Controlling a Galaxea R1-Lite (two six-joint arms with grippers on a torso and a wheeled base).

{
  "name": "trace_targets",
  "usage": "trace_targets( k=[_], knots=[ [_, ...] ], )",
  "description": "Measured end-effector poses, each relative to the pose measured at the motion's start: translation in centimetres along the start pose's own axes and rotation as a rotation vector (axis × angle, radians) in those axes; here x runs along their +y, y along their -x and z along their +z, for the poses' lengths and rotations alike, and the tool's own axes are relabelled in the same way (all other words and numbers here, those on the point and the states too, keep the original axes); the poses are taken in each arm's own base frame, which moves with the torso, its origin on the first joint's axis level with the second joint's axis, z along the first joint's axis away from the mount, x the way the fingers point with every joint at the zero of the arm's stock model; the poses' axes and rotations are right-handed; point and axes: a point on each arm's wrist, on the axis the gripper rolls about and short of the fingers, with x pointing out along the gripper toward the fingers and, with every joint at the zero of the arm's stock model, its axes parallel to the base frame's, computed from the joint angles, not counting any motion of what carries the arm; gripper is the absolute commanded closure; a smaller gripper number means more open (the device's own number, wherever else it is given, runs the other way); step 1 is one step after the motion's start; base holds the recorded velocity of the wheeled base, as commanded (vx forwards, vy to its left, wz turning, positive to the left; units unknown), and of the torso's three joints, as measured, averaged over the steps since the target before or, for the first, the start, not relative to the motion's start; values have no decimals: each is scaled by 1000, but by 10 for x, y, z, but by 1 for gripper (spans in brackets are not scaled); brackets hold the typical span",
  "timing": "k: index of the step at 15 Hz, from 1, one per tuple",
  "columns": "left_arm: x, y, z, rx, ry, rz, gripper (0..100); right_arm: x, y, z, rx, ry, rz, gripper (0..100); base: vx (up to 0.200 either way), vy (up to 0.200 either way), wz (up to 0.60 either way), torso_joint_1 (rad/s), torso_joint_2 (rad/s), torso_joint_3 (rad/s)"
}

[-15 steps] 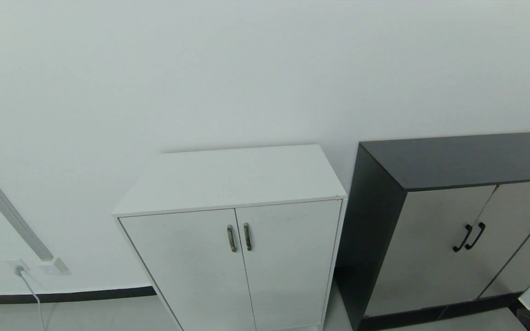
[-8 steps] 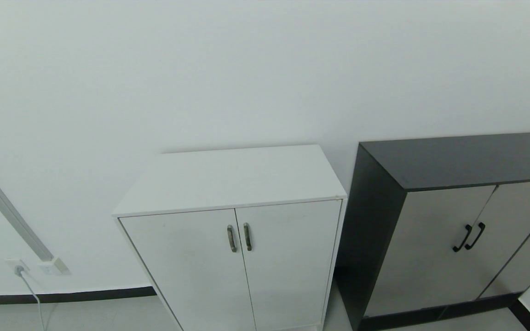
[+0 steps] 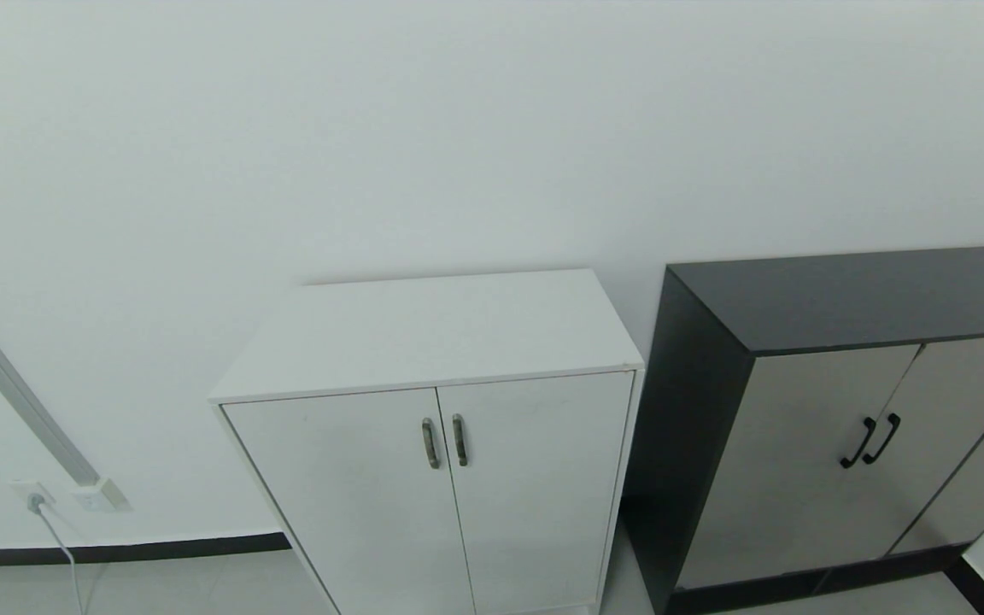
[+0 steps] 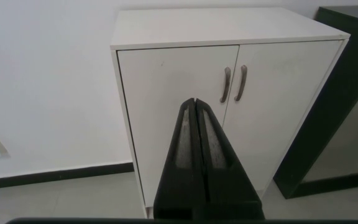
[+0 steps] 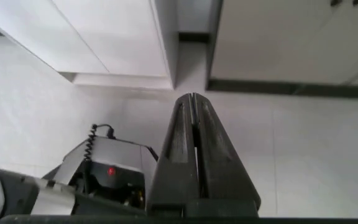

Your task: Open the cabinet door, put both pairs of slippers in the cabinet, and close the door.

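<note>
Jaws together on left gripper point(image 4: 194, 102), right gripper point(image 5: 193, 98), cabinet point(image 3: 424, 333) seemingly unmoved

A white cabinet point(image 3: 411, 444) (closed) beside black cabinet point(image 3: 829, 427).

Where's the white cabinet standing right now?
In the head view the white cabinet stands shut, low and central against the wall, just left of the black cabinet.

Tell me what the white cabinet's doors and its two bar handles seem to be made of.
White two-door cabinet's flat doors: likely laminated board, smooth satin white, no grain showing. Paired curved grey-brown bar handles: probably brushed metal, judging by a dull sheen; coated plastic is possible.
</note>
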Motion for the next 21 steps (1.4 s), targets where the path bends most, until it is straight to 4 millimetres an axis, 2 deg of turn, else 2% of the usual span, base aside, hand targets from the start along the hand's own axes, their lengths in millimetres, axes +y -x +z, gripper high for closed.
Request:
trace_targets(
  k=[4, 9, 14, 21],
  knots=[
    [0, 0, 0, 0, 0, 0, 100, -1, 2, 0, -23, -59, -130, 100, 0, 0, 0, 0, 0, 0],
    [0, 0, 0, 0, 0, 0, 100, 1, 14, -6, -179, -80, -220, 100, 0, 0, 0, 0, 0, 0],
    [0, 0, 0, 0, 0, 0, 100, 4, 24, -13, -342, -79, -207, 100, 0, 0, 0, 0, 0, 0],
    [0, 0, 0, 0, 0, 0, 100, 6, 26, -15, -379, -68, -146, 100, 0, 0, 0, 0, 0, 0]
  ],
)
